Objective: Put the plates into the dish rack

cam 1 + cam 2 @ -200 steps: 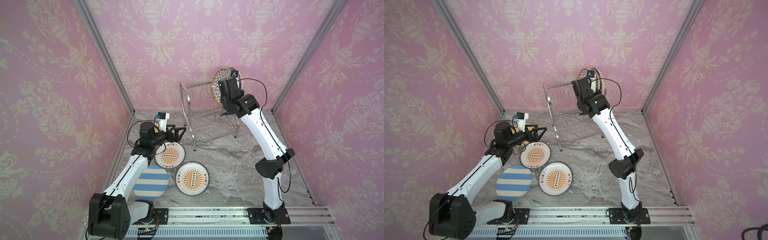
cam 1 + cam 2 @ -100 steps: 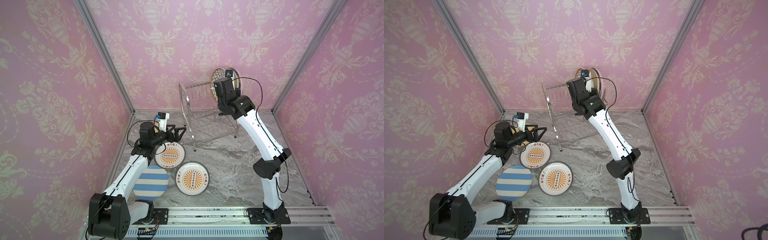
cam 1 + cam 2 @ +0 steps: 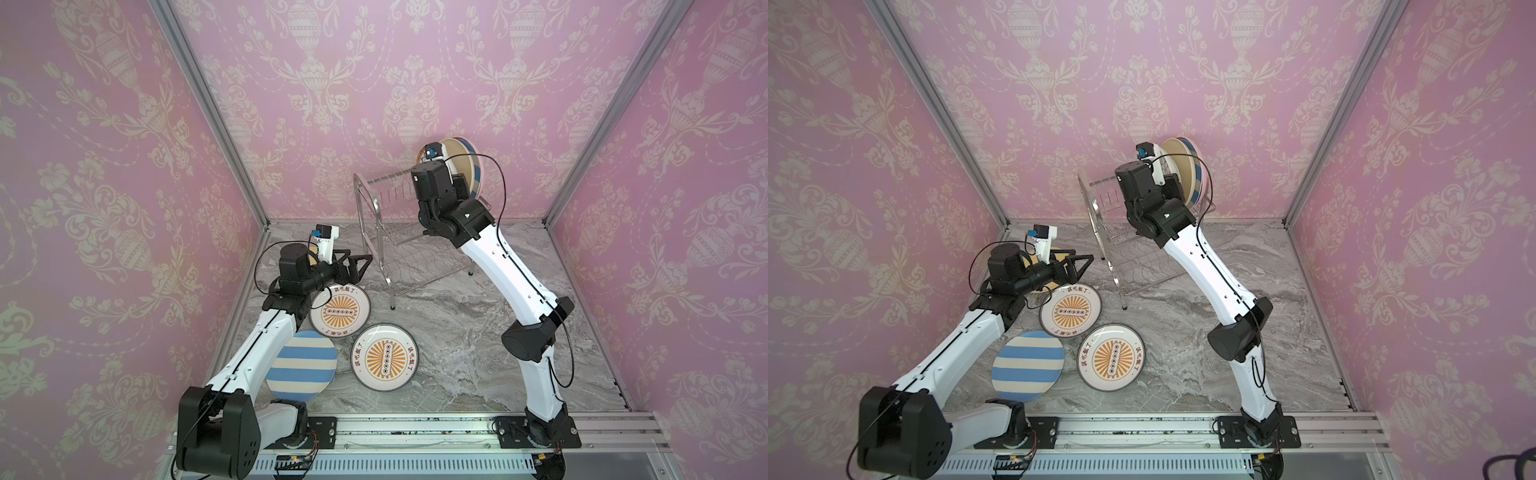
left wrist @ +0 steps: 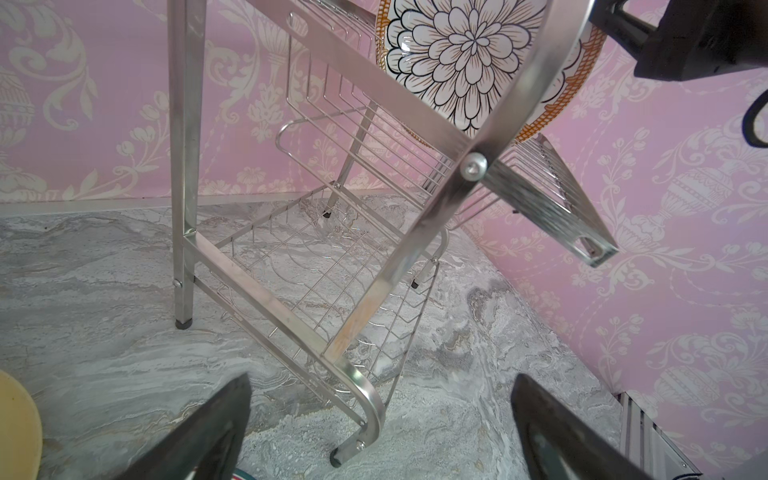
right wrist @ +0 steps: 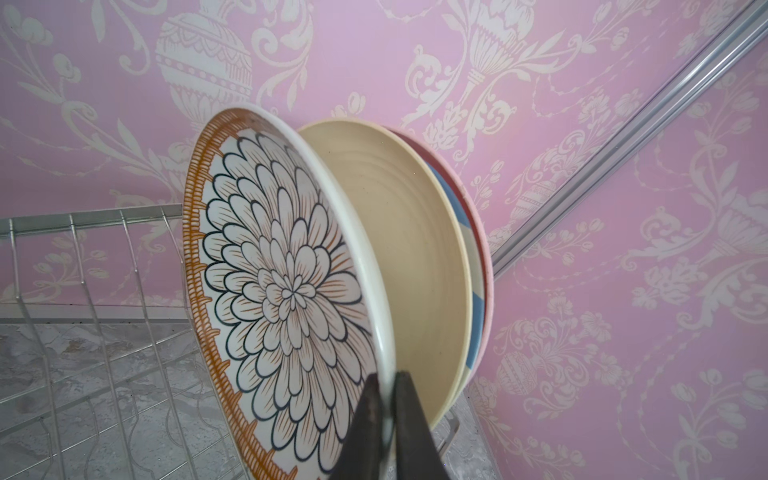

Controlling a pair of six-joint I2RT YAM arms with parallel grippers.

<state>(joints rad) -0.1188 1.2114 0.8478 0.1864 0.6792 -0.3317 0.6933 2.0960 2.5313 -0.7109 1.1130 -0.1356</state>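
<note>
The right pincer [image 5: 388, 376] clamps narrowly on the thick white rim of the black-petal plate [image 5: 286, 291], a glossy round dish with inked flower petals and an orange hatched border, standing on edge at the top tier of the dish rack [image 3: 376, 216]. Just behind the pincer's far finger stands the matte beige plate [image 5: 415, 270], ringed with faint grooves, and packed close beyond it are the racked striped plate [image 5: 478, 311] and the pink plate [image 5: 488, 270], of which only thin edges show. Whether the petal plate sits fully in a slot cannot be told. The rack is shiny steel, with flat bars, thin wire slots, curved legs and small black feet. The left pincer [image 4: 382, 376] hangs wide and holds nothing, its dark wedge-shaped fingers pointing at the rack's lower wire shelf above the grey marbled bench [image 3: 457, 332]. The plain yellow plate [image 4: 16, 424] lies flat under that pincer's wrist. In both top views a sunburst plate [image 3: 340, 311], white with orange rays, lies flat just beside the left pincer on the robot's side; a second sunburst plate [image 3: 385, 357] lies near it, farther from the pincer, and the flat striped plate [image 3: 301, 365], banded in blue and cream, lies partly under the left forearm.
</note>
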